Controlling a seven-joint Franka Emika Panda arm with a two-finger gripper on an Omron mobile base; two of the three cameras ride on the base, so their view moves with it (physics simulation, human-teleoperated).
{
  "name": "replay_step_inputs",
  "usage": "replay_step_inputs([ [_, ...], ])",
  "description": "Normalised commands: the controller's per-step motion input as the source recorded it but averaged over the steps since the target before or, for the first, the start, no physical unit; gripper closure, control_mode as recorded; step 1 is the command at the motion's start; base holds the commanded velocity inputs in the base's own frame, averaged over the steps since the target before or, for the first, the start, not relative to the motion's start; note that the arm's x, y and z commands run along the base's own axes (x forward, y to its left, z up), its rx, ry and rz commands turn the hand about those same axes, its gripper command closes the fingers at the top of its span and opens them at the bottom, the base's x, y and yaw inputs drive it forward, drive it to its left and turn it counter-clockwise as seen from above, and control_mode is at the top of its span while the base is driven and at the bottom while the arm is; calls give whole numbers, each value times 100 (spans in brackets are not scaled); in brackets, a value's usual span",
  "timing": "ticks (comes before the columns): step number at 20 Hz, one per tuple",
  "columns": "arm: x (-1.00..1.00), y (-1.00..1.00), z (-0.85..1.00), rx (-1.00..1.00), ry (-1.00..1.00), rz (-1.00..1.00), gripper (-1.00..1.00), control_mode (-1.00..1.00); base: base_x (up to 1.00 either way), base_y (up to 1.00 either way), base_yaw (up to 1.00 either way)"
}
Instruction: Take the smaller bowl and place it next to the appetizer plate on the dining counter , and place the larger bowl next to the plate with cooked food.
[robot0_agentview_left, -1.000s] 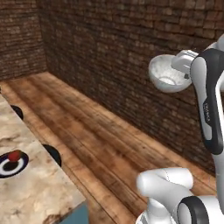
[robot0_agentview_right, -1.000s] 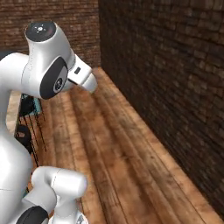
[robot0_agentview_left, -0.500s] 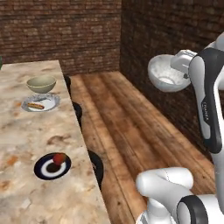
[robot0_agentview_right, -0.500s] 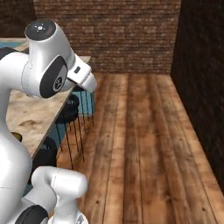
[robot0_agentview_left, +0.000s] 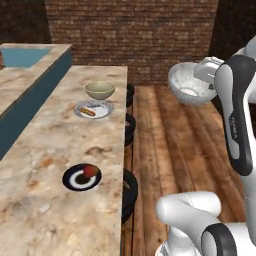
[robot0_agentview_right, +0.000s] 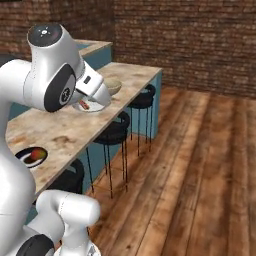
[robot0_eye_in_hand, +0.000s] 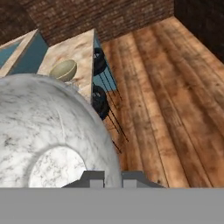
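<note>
While the arm stands raised over bare wooden floor, the gripper (robot0_eye_in_hand: 113, 178) is closed tight on the rim of the smaller bowl (robot0_agentview_left: 189, 83), a whitish-grey marbled bowl held tipped on its side, well apart from the dining counter (robot0_agentview_left: 45, 150) and off to its right. In the hand view the marbled bowl looms large just above the dark fingertips (robot0_eye_in_hand: 92, 178).

The long counter has a beige-orange marbled stone top with a teal-blue base and a raised ledge (robot0_agentview_left: 35, 85) along its far-left side. On it, towards the far end, sits the larger bowl (robot0_agentview_left: 100, 90) — tan-olive with a yellow rim — upright and just beside the plate with cooked food (robot0_agentview_left: 94, 109), a pale plate bearing a brownish elongated piece. Nearer the camera, well apart from that pair, lies the appetizer plate (robot0_agentview_left: 82, 177), dark with a white ring and a red food piece on it.

Black round stools (robot0_agentview_left: 130, 188) stand tucked along the counter's right edge — their thin dark legs show in the right base view. The floor (robot0_agentview_right: 200, 165) is reddish-brown planking, and dark brick walls (robot0_agentview_left: 135, 35) close off the room behind.
</note>
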Motion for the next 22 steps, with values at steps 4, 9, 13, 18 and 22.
replay_step_inputs([
  [4, 0, 0, 0, 0, 0, 0, 100, 100, 9, -26, 54],
  [9, 0, 0, 0, 0, 0, 0, 100, 100, 20, -26, 56],
  [13, 0, 0, 0, 0, 0, 0, 100, 100, 35, -41, 67],
  [18, 0, 0, 0, 0, 0, 0, 100, 100, 47, -42, 74],
  [22, 0, 0, 0, 0, 0, 0, 100, 100, 44, -32, 72],
])
